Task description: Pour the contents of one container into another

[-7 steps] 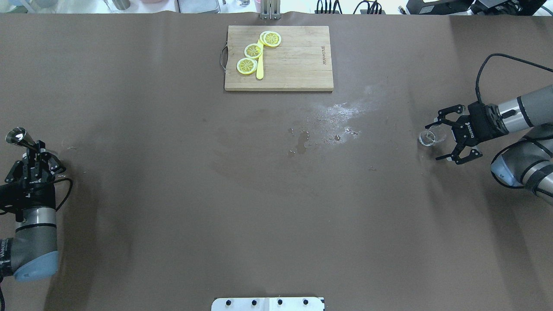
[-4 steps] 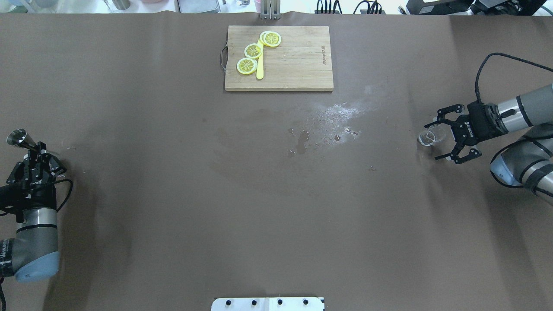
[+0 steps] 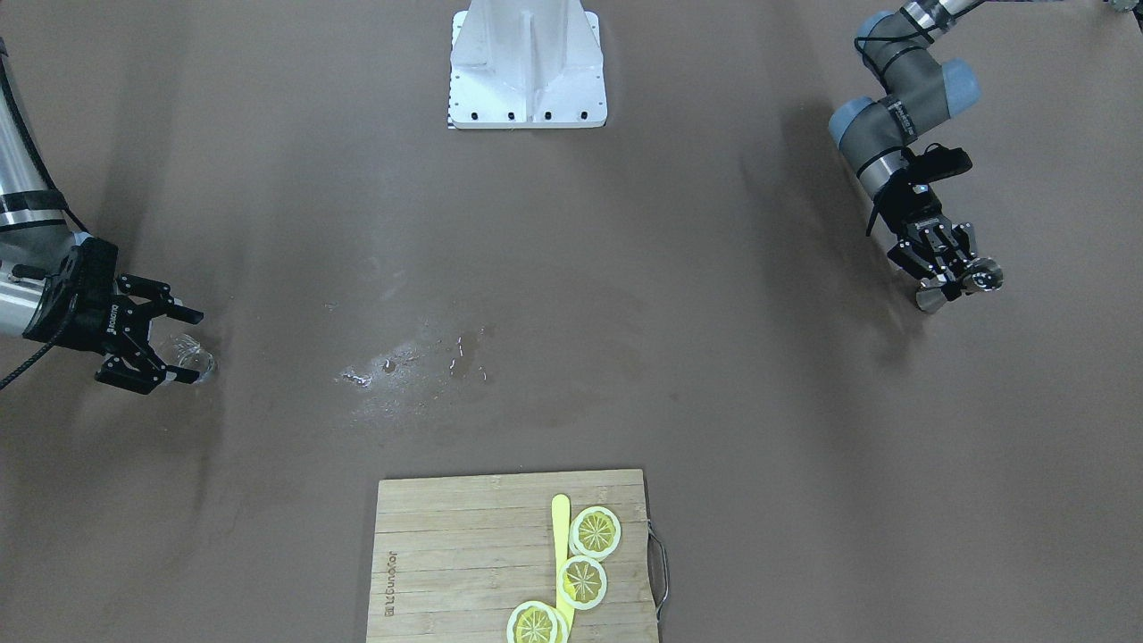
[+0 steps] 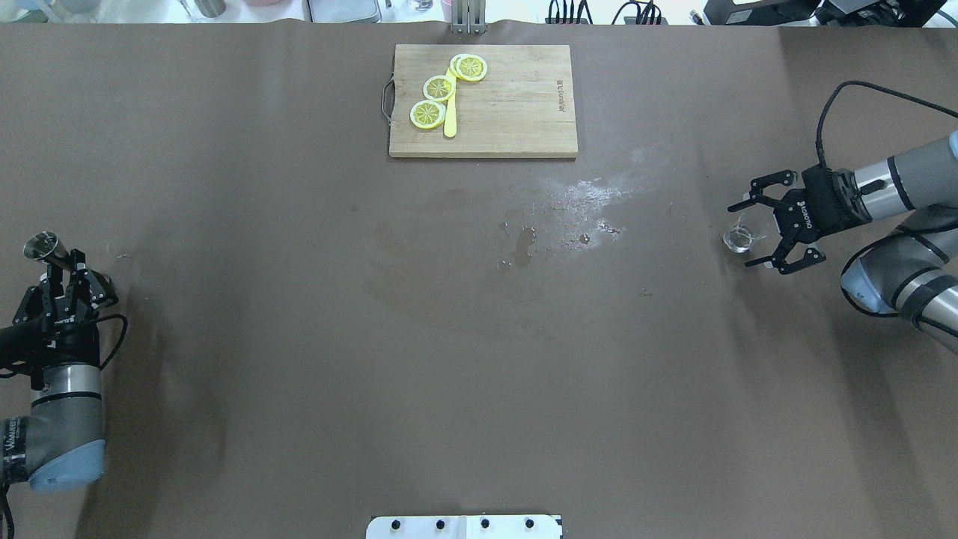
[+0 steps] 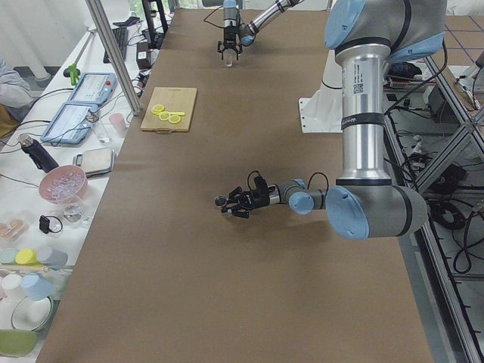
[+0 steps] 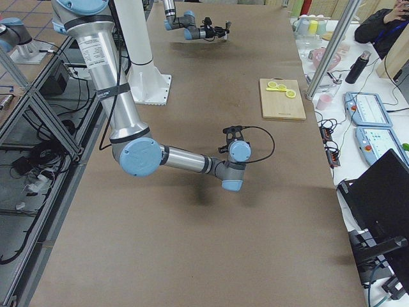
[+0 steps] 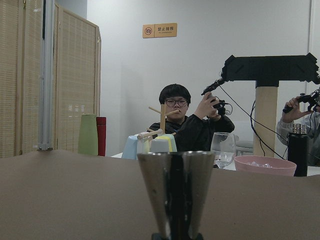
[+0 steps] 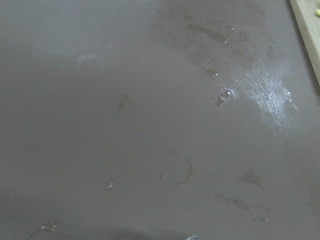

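Observation:
My left gripper point(image 4: 66, 271) is opening around a metal jigger point(image 4: 41, 246) at the table's left edge, low over the brown surface. The jigger's cone point(image 7: 176, 187) fills the lower middle of the left wrist view, and it also shows in the front-facing view point(image 3: 978, 279) at my left gripper point(image 3: 948, 268). A small clear glass point(image 4: 739, 238) stands on the table at the far right. My right gripper point(image 4: 745, 233) is open, with one finger on each side of the glass point(image 3: 193, 355). I see no glass in the right wrist view.
A wooden cutting board point(image 4: 516, 105) with lemon slices point(image 4: 438, 88) and a yellow knife point(image 4: 450, 120) lies at the far middle. A wet spill patch point(image 4: 576, 206) marks the table's centre. The robot's white base plate point(image 4: 464, 527) sits at the near edge.
My left gripper has barely moved with the jigger. The right gripper has shifted farther from the robot and slightly left, still open around the glass.

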{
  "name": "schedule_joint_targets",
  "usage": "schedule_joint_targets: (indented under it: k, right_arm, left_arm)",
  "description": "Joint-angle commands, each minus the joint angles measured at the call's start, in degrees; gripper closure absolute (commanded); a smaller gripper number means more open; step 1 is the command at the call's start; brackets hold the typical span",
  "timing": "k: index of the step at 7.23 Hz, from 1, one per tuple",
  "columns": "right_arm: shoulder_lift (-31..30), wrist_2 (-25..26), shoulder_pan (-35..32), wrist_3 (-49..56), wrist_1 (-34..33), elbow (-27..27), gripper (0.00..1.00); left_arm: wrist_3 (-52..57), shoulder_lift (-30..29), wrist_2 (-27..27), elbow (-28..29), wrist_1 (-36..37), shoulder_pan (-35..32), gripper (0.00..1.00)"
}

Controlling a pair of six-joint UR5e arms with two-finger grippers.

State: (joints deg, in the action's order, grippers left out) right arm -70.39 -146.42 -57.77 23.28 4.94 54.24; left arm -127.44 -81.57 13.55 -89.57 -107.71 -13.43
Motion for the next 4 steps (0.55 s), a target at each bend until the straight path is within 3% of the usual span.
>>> schedule_joint_targets:
  k: [1, 4]
  right_arm:
    - [1.04, 0.51, -0.5, -2.7, -0.1, -0.1, 0.0]
    - [5.16, 3.84, -0.77, -11.55, -0.1, -0.54, 0.0]
  left_arm:
    - [0.08, -0.26, -0.02, 0.1, 0.22, 0.43, 0.04]
    - [0.61, 0.09, -0.72, -1.38, 1.18, 1.13, 0.02]
